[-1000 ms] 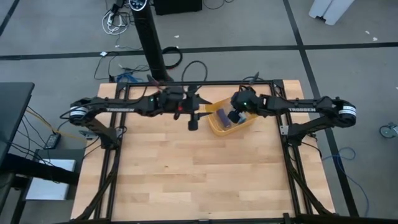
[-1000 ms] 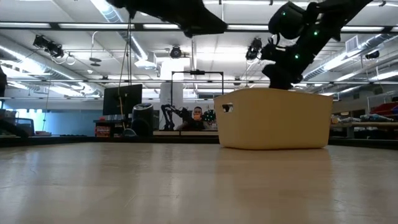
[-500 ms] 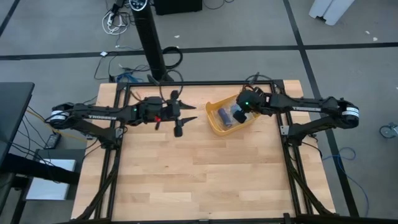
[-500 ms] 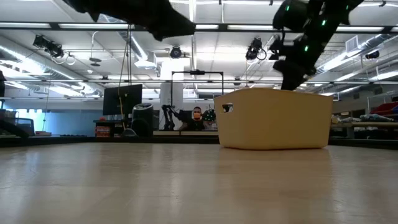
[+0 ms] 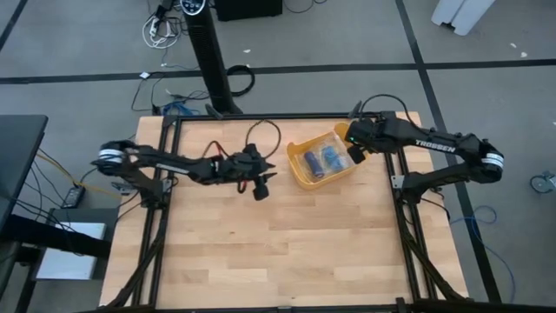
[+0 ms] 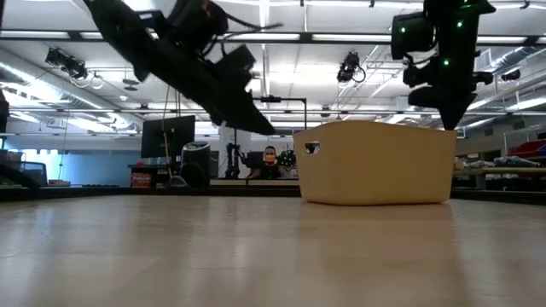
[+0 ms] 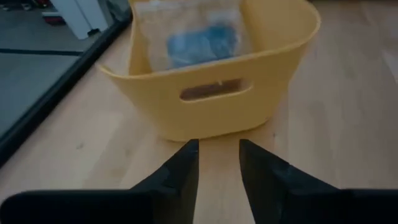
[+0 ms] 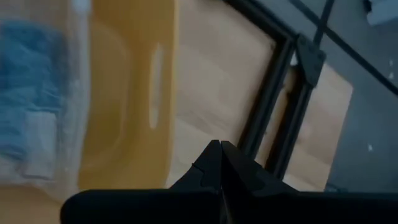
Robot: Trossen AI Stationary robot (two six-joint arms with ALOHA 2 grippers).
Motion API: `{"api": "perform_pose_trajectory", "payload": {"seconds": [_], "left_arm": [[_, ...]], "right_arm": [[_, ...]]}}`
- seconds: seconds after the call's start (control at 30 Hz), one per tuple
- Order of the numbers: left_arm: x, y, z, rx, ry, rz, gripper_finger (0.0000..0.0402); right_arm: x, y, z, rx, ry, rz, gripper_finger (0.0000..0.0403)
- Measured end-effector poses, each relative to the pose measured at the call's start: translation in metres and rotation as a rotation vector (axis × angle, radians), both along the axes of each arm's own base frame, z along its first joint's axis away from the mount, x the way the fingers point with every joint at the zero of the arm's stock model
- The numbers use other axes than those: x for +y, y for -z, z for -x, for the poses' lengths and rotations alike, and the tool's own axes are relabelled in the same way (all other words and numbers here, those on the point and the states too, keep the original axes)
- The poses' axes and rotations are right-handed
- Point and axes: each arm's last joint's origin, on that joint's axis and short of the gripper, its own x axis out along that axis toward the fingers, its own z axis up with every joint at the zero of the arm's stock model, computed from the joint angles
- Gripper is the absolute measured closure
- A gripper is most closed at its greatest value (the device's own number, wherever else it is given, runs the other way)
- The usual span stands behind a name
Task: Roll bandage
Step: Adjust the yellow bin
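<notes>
I see the bandage wrapped in the tub, upper middle; my right gripper, pressed together, sits just right, nearer than the spread left gripper

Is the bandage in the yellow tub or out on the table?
In the tub. The high view shows two blue bandage rolls lying inside the yellow tub, and the left wrist view shows blue cloth under clear plastic wrapper there.
</notes>
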Motion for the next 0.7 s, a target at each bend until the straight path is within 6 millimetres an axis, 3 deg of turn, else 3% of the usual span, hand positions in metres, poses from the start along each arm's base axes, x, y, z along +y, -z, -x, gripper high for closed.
{"api": "perform_pose_trajectory", "payload": {"seconds": [0.27,0.53,0.7], "left_arm": [[0.021,0.028,-0.022,-0.126,-0.076,-0.03,0.0319],[0.051,0.024,-0.025,-0.16,-0.162,-0.045,0.0346],[0.055,0.006,-0.016,-0.162,-0.163,-0.07,0.0353]], "right_arm": [[0.0,0.02,-0.006,-0.053,-0.052,-0.174,0.0402],[0.005,0.023,-0.017,-0.144,-0.144,-0.199,0.0402],[0.008,0.021,-0.017,-0.122,-0.155,-0.145,0.0402]]}}
